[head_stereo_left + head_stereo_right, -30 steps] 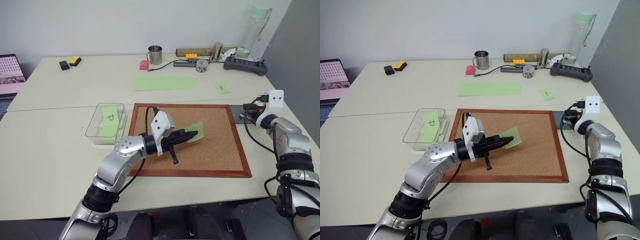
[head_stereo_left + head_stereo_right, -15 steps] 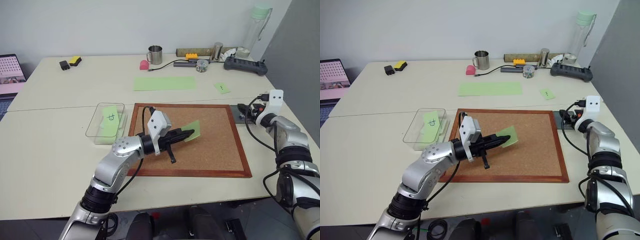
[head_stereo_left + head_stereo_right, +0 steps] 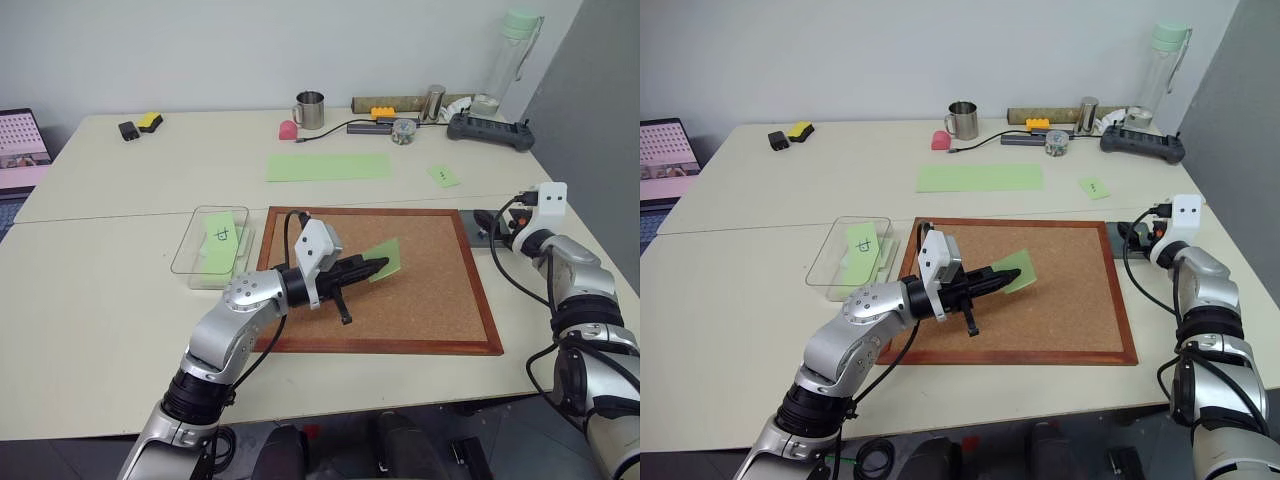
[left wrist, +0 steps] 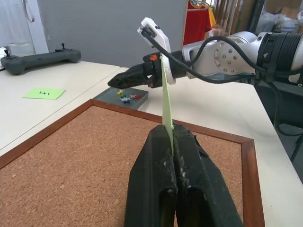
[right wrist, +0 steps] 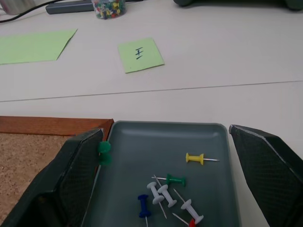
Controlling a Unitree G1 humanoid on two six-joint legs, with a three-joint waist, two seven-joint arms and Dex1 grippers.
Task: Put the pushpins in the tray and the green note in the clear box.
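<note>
Green note [image 3: 384,260]: pinched edge-on between the clenched fingers of my left gripper [image 3: 372,266], held over the cork board [image 3: 420,300]. It sticks out past my fingertips toward my right arm, its flat face tilted; from my left wrist it stands as a thin upright sliver [image 4: 166,106]. Any mark on it is turned away and I cannot read it.

Pushpins [image 5: 165,191]: lying loose in the tray [image 5: 208,135], directly between the spread fingers of my right gripper [image 5: 165,156], which is released and holds nothing. Heads show yellow, green, blue and white, shafts pointing various ways; a red one is cut off at the frame edge. One more green pin [image 5: 103,152] sits against my finger at the tray's rim; whether it touches the tray floor I cannot tell.

Clear box [image 3: 195,258]: on the table beyond my left elbow, holding a note with a handwritten character [image 3: 221,236].

Small note [image 5: 140,54]: on the table beyond the tray, with a dark mark resembling "H" lying sideways.
</note>
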